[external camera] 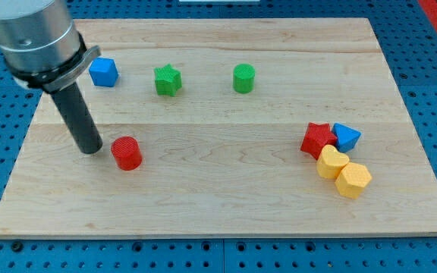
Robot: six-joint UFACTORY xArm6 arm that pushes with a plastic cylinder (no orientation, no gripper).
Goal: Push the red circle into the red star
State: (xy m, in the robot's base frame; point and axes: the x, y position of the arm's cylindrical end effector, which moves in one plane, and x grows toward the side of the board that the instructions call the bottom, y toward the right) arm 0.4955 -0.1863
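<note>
The red circle point(127, 153), a short red cylinder, stands left of the board's middle. My tip point(92, 148) rests on the board just to its left, a small gap apart. The red star point(318, 139) lies far off at the view's right, in a tight cluster with other blocks. The rod comes down from the grey arm at the view's top left.
A blue triangle point(346, 136) touches the red star's right side; two yellow blocks point(331, 161) point(353, 180) lie just below it. Near the top sit a blue cube point(104, 72), a green star point(168, 80) and a green cylinder point(243, 78). The wooden board point(218, 205) lies on blue pegboard.
</note>
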